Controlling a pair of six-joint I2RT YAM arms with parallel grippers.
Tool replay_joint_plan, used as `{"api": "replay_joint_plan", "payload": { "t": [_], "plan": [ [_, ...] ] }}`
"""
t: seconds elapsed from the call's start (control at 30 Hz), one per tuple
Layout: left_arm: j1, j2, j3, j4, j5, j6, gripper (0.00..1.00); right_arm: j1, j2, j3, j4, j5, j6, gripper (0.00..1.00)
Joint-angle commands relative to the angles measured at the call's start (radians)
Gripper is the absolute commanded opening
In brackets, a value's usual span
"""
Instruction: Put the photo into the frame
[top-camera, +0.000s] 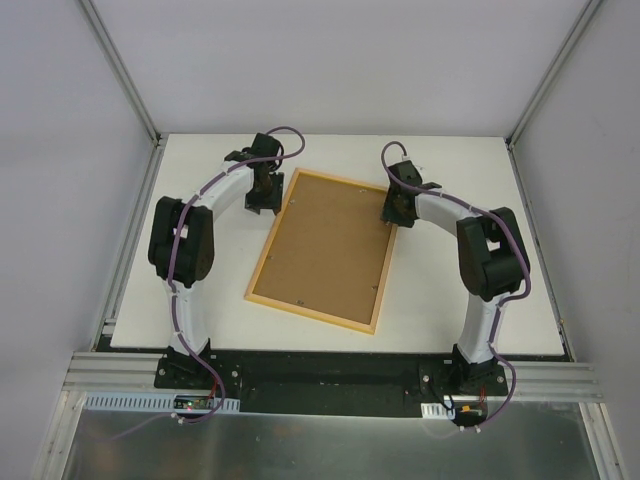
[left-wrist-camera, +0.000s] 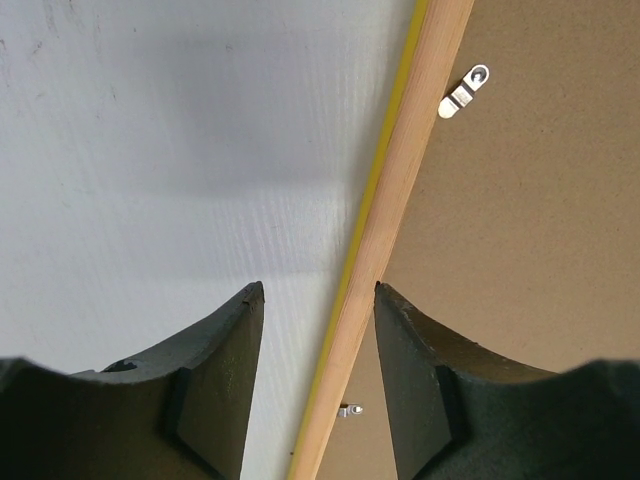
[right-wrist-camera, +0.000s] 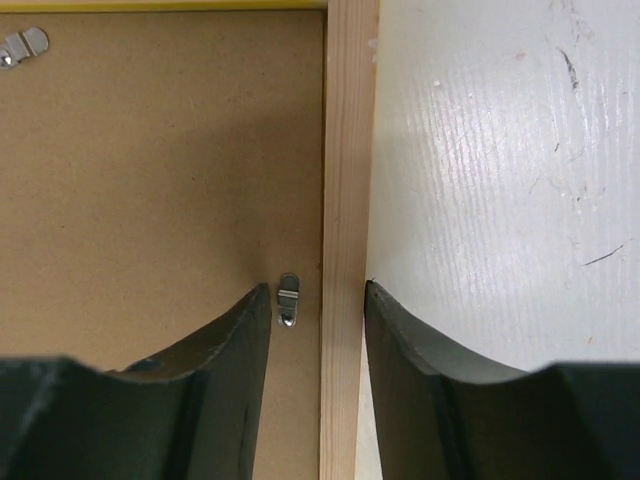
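Yellow-edged pale wood picture frame (top-camera: 310, 311), lying back up mid-picture on the white table (top-camera: 450, 310), is straddled by the left gripper (left-wrist-camera: 320, 287) at its left rail and the right gripper (right-wrist-camera: 317, 286) at its right rail. Both sets of jaws are apart and unclamped. A brown backing board (top-camera: 325, 245) is seated inside.

**Both your arms arch inward, with the grippers pointing down and their fingers parted.**

Your left arm (top-camera: 182, 245) rises from its base at the near edge with the elbow pushed out to the left. Its forearm then sweeps up and in, so your left gripper (top-camera: 262, 193) points down at the table. Your right arm (top-camera: 490, 255) mirrors it: elbow out to the right, forearm curving in to your right gripper (top-camera: 398, 207), which also points down, roughly level with the other. In both wrist views the dark fingers (left-wrist-camera: 225, 380) stand apart with a clear gap between the tips, and neither pair is pinched together. A purple cable (top-camera: 176, 262) runs along each arm.
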Motion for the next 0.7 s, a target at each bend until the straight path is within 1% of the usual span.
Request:
{"api": "replay_joint_plan", "payload": {
  "t": [0.0, 0.23, 0.37, 0.43, 0.5, 0.67],
  "plan": [
    [0.023, 0.017, 0.015, -0.016, 0.001, -0.016, 0.47, -0.007, 0.02, 0.004, -0.041, -0.005, -0.032, 0.4],
    [0.036, 0.026, -0.013, -0.018, -0.028, -0.075, 0.43, -0.007, 0.012, -0.009, -0.041, -0.031, -0.058, 0.34],
    [0.04, 0.023, -0.038, -0.018, -0.026, -0.113, 0.4, -0.007, 0.01, -0.007, -0.052, -0.034, -0.081, 0.27],
    [0.04, 0.017, -0.048, -0.018, -0.028, -0.125, 0.39, -0.007, 0.009, -0.009, -0.053, -0.039, -0.095, 0.2],
    [0.04, 0.011, -0.062, -0.018, -0.025, -0.136, 0.38, -0.007, 0.006, -0.01, -0.055, -0.045, -0.104, 0.18],
    [0.04, 0.0, -0.102, -0.016, -0.025, -0.162, 0.33, -0.009, 0.007, -0.007, -0.061, -0.063, -0.118, 0.06]
  ]
}}
